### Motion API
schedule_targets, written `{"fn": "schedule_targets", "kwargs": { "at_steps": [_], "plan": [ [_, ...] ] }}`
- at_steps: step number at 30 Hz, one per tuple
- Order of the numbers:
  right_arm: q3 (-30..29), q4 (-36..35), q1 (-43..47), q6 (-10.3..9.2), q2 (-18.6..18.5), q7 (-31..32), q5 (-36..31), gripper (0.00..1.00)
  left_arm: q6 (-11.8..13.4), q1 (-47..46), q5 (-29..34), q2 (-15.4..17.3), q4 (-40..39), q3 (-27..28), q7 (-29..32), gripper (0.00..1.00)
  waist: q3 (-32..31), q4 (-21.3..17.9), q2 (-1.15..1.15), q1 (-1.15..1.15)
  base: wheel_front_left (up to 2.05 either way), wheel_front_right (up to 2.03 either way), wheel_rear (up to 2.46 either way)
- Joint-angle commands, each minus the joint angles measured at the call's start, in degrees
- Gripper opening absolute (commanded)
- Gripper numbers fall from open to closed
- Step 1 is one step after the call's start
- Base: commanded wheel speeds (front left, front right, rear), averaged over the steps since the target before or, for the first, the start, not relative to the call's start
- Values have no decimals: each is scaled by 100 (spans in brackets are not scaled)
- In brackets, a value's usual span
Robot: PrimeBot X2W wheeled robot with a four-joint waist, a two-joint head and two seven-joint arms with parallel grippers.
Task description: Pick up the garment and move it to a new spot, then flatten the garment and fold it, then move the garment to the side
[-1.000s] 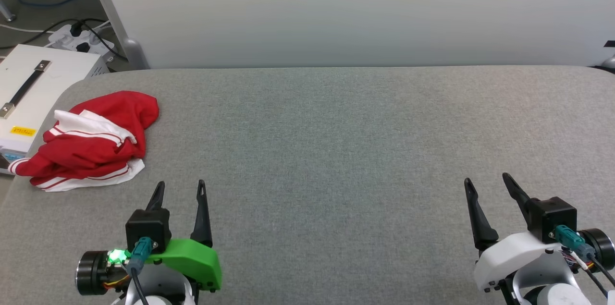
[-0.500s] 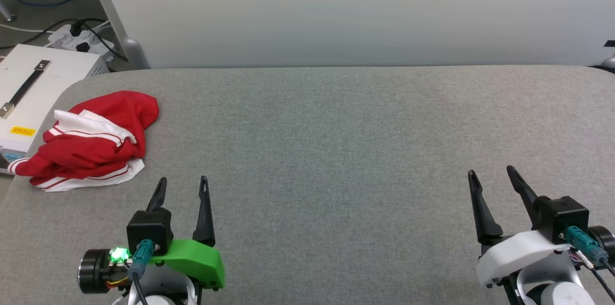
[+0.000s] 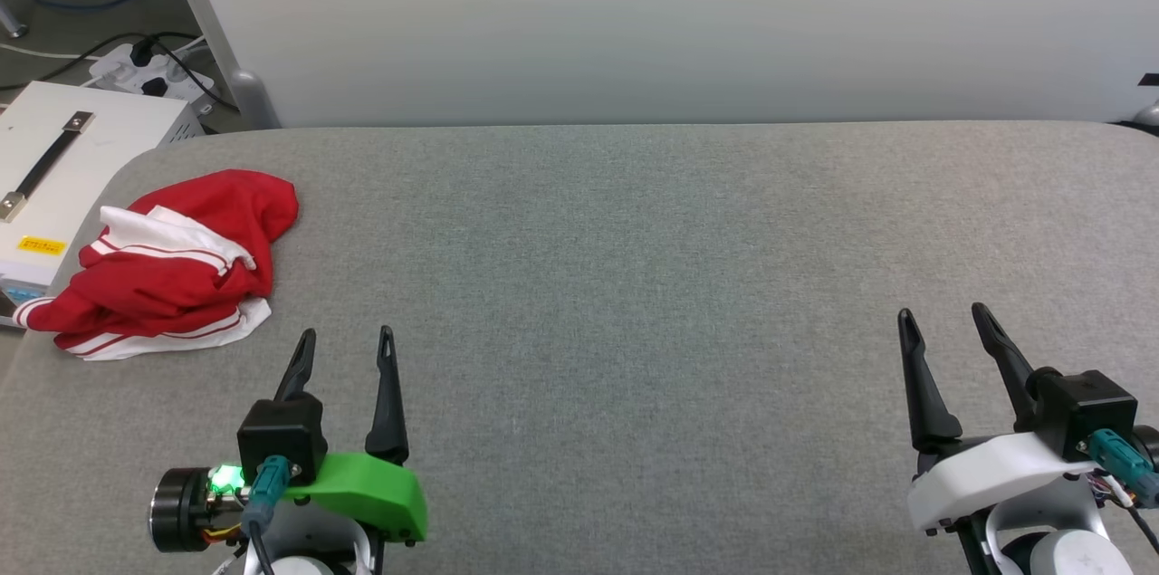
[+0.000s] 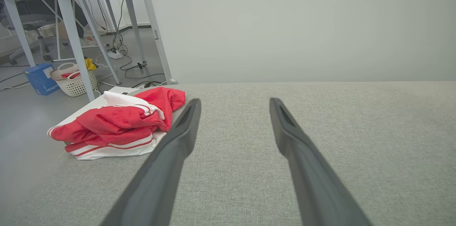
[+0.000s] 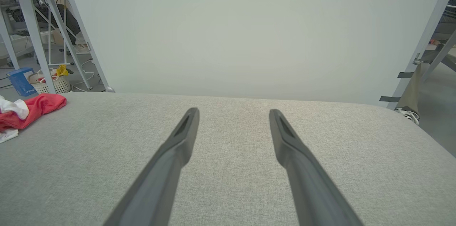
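Observation:
The garment (image 3: pixel 172 272) lies crumpled in a heap at the left end of the grey table (image 3: pixel 634 285), red with white sleeves and striped trim; its numerals are hidden in the folds. It also appears as the garment (image 4: pixel 121 122) in the left wrist view and at the left edge as the garment (image 5: pixel 32 110) in the right wrist view. My left gripper (image 3: pixel 348 338) hovers open near the front edge, just right of the heap and apart from it. Far to the right, my right gripper (image 3: pixel 942 316) is open and holds nothing.
A white box with a black handle (image 3: pixel 50 167) stands beside the table's left end, touching the heap's edge. A pale panel (image 3: pixel 634 14) rises behind the table. Cables and a power strip (image 3: pixel 149 72) lie on the floor at the back left, and a basket (image 4: pixel 73 80) sits farther off.
Both grippers have crept forward, up the head view. The right gripper has also drifted a little to the right. The garment has not moved.

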Motion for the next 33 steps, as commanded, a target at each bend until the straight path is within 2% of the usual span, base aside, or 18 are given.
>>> {"fn": "schedule_targets", "kwargs": {
  "at_steps": [1, 33],
  "plan": [
    [-17, -69, 43, 17, -11, -66, 69, 100, 35, 28, -41, 18, -37, -22, -67, 100, 3, -2, 0, 0, 0, 0, 0],
    [-70, -120, 168, 28, -18, -443, 319, 100, 24, 87, -264, 30, -8, -164, -445, 100, 51, -3, 0, 0, 0, 0, 0]
  ]
}}
